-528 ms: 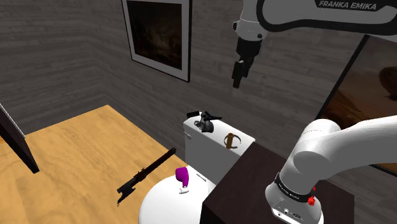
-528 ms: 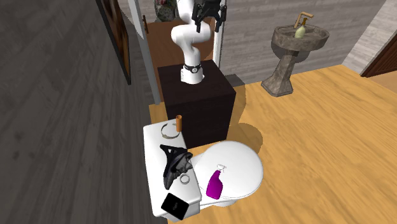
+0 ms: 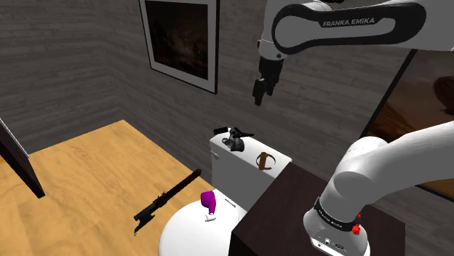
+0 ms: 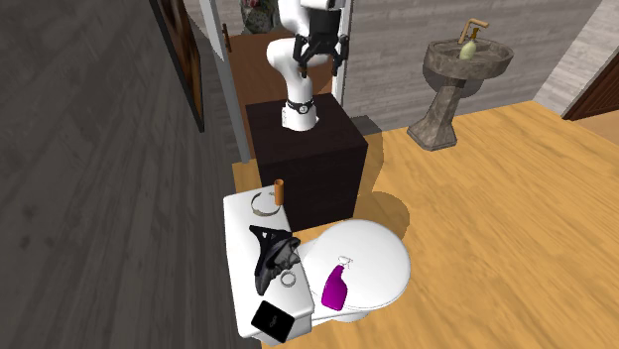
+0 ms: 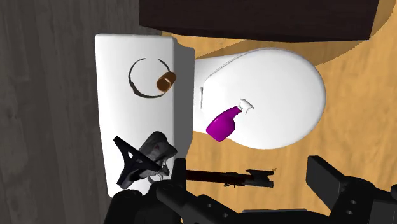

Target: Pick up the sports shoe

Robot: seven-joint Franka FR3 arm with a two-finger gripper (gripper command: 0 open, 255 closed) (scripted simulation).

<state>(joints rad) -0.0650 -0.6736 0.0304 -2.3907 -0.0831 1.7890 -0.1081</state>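
Though agape, tool empty, above shoe.

Dk grey sports shoe lies atop white toilet tank, nr one end.

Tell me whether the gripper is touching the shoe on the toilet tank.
Apart. In the shoulder view the gripper hangs high above the dark shoe on the white tank, with bare wall showing between them.
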